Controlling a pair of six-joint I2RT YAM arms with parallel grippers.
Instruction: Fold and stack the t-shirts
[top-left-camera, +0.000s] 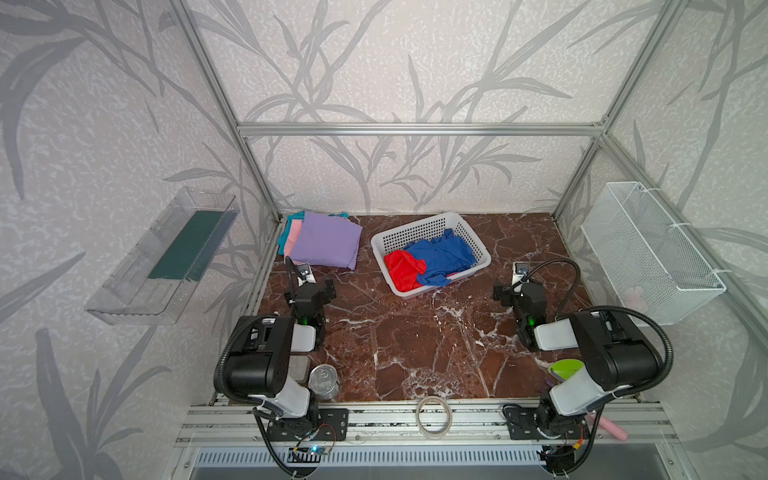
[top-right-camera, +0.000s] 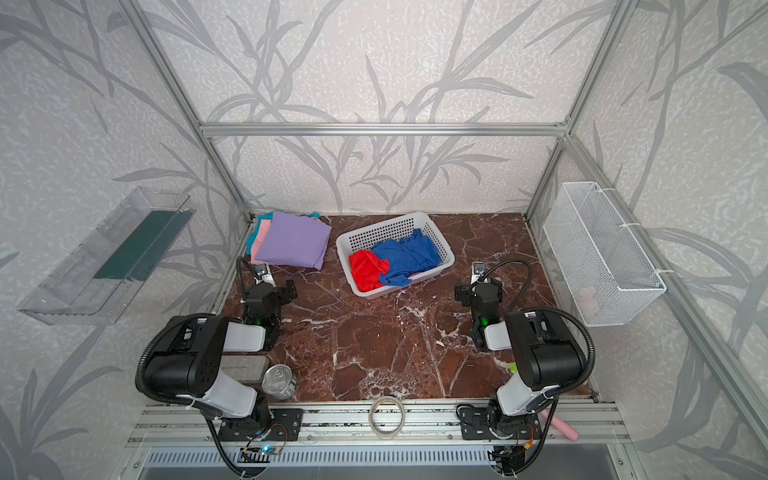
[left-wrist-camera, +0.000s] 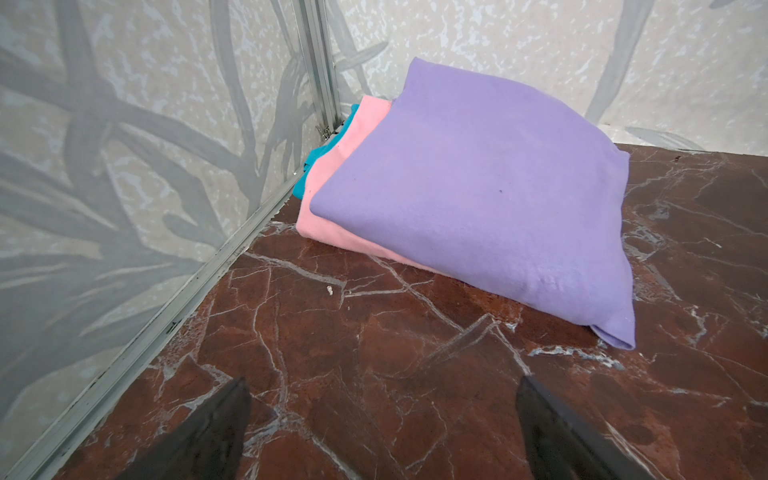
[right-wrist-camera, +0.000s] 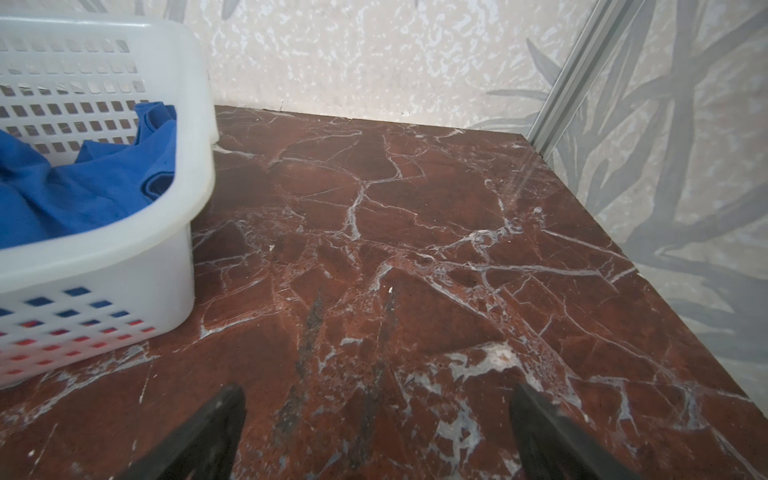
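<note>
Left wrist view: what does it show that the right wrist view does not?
Only the left wrist view: folded cloth shirts stacked in the corner, lavender shirt on top, pink shirt beneath, teal shirt lowest. Only the right wrist view: a white perforated plastic basket holding a crumpled royal blue shirt. Both: the red-brown marbled tabletop, leaf-patterned wall, and open, empty jaws, of the left gripper and the right gripper.

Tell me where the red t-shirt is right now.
In both top views the red t-shirt lies crumpled inside the white basket near the middle of the table, at the basket's near-left end, against the blue t-shirt.
</note>
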